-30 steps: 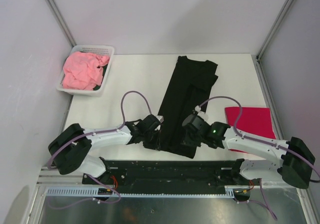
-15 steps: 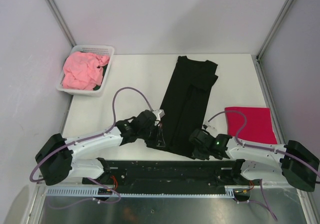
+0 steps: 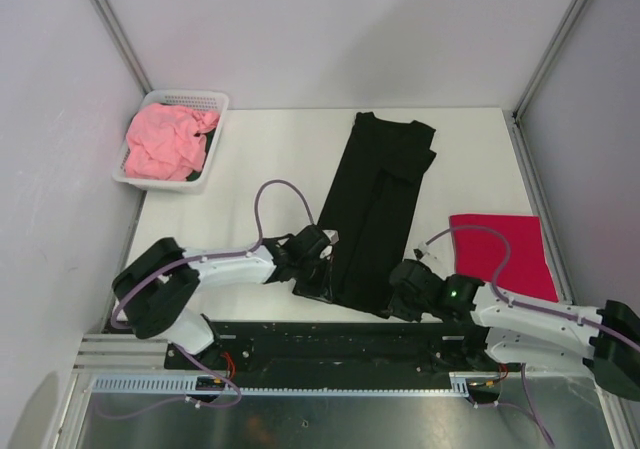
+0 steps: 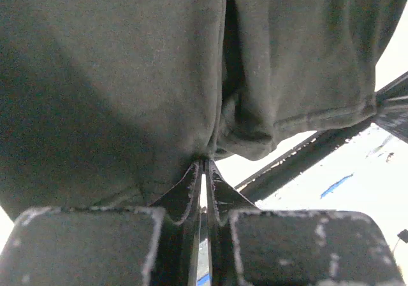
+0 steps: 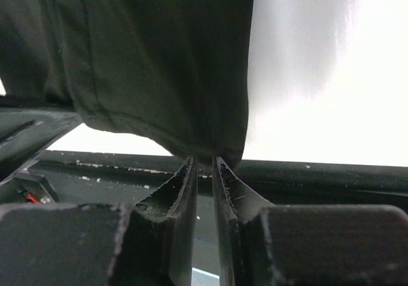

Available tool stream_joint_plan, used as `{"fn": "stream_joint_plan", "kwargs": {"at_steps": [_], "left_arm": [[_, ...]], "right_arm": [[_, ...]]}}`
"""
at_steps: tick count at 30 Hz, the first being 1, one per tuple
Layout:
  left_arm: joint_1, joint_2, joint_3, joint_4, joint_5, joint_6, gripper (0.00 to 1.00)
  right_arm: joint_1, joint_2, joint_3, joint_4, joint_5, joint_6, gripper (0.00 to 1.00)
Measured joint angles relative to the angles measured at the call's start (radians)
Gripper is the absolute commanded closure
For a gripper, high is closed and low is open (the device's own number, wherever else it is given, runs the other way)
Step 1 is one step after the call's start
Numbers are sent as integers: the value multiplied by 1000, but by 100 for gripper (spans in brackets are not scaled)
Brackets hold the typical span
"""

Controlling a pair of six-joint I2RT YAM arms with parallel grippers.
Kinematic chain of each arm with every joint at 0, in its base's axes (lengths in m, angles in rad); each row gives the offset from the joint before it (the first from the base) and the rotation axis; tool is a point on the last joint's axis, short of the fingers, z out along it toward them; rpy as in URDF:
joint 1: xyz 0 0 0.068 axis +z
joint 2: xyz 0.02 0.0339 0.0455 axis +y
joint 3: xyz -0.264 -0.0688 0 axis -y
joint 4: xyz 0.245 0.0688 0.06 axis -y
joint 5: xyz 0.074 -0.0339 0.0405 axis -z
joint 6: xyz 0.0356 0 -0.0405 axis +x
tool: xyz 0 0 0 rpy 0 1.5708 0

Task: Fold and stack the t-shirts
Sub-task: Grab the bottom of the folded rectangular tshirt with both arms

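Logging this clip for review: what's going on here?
A black t-shirt lies as a long folded strip in the middle. The left claw pinches its near hem, and the right claw is slightly open at the hem's right corner. A red t-shirt lies folded flat at the right, and a pink t-shirt sits crumpled in the white basket at the far left.

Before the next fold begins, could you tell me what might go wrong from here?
1. The right hand is slightly open and may pinch only the very edge of the hem of the black t-shirt, so the cloth may slip out when lifted.
2. Beside the left hand, the hem is bunched into a lump, so the fold could come out creased or skewed.
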Motion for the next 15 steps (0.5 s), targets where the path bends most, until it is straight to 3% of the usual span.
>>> {"fn": "stream_joint_plan", "kwargs": {"at_steps": [9, 15], "left_arm": [[-26, 42, -1, 58, 38, 0, 89], [-29, -81, -17, 51, 59, -1, 86]], "right_arm": [[1, -109, 0, -118, 32, 24, 60], [-6, -72, 0, -129, 40, 20, 53]]}}
